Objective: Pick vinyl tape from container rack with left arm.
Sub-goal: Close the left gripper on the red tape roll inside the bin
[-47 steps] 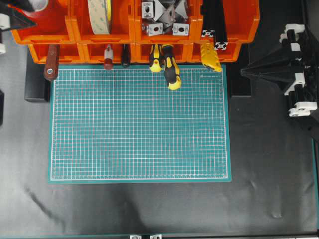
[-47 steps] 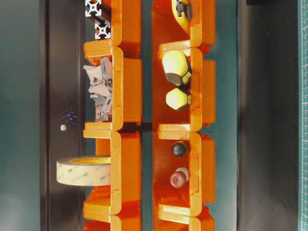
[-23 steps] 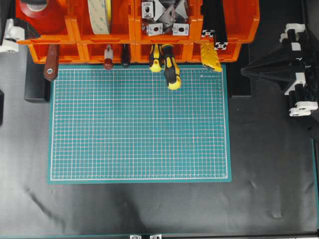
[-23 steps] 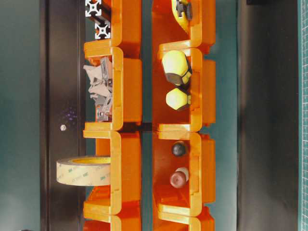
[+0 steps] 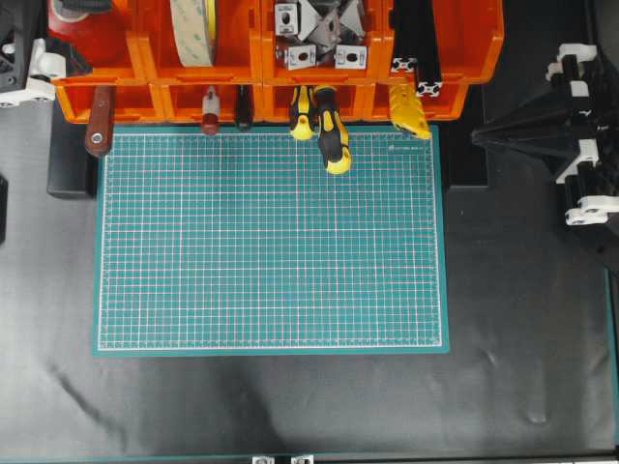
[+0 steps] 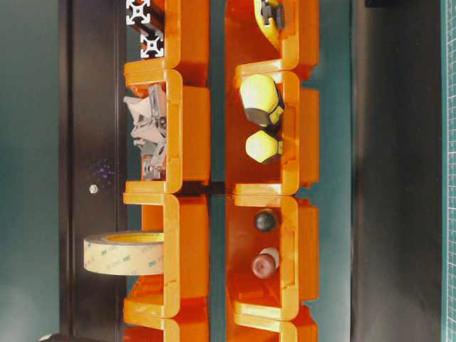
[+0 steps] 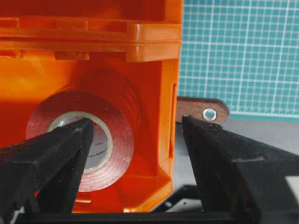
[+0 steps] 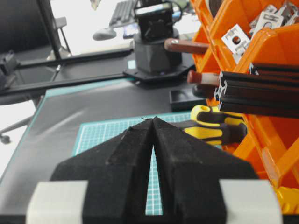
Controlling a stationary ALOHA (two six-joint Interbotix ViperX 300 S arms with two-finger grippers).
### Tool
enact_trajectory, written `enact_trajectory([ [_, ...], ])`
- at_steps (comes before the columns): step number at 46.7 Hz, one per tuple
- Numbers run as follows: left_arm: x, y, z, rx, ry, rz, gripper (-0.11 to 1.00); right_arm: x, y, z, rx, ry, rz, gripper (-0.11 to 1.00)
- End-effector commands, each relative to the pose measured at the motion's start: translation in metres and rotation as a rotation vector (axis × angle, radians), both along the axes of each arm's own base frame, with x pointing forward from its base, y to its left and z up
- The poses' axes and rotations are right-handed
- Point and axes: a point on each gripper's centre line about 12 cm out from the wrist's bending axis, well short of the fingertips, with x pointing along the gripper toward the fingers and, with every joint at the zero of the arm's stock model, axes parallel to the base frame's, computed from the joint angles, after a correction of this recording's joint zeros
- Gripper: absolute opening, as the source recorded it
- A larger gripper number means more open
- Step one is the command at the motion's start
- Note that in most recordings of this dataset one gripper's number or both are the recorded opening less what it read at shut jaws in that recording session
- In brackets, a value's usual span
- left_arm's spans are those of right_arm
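1. Where the container rack (image 5: pixel 271 58) ends at its top-left bin, the vinyl tape (image 7: pixel 81 137) lies inside, white core facing the left wrist camera.
2. The left gripper (image 7: pixel 135 140) stands wide, one finger (image 7: pixel 56 154) across the roll's face, the other outside the bin wall, holding nothing.
3. The right gripper (image 8: pixel 153 122) is closed, apart over the green mat (image 5: pixel 271 237).

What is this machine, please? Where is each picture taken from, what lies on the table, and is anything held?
It is a robot with two black arms. One picture looks down from above, one looks sideways at the container rack, and one camera sits on each wrist. On the table lies a green cutting mat. The rack holds tools and tapes. The left tool stands open around the vinyl tape in its bin, holding nothing. The right tool is shut and empty, away from the rack.
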Motion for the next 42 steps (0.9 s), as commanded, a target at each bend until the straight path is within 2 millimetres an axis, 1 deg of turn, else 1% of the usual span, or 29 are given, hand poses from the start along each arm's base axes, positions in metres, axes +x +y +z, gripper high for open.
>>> enact_trajectory([
  [1,-0.002,0.001,0.006,0.008,-0.024,0.008,0.73,0.0,0.0,0.009,0.001,-0.029,0.0,0.0],
  [16,-0.004,0.006,0.006,0.008,-0.027,0.027,0.72,-0.004,0.001,0.011,0.001,-0.046,0.003,0.0],
  [21,-0.005,0.007,0.005,0.006,-0.019,0.028,0.69,-0.004,0.001,0.011,0.001,-0.046,0.007,0.0],
  [26,-0.005,0.006,0.006,0.008,-0.021,0.023,0.57,-0.004,0.002,0.011,0.001,-0.046,0.01,0.0],
  [31,-0.005,0.006,0.006,0.009,-0.02,0.022,0.38,-0.004,0.002,0.011,0.001,-0.046,0.01,0.0],
  [33,-0.005,0.006,0.007,0.009,-0.021,0.021,0.27,-0.004,0.002,0.011,0.001,-0.046,0.01,0.0],
  [35,-0.005,0.006,0.008,0.01,-0.024,0.021,0.2,-0.004,0.002,0.011,0.001,-0.046,0.01,0.0],
  [42,-0.006,0.01,0.018,0.02,-0.051,0.027,0.19,-0.004,0.002,0.011,0.001,-0.046,0.01,0.0],
])
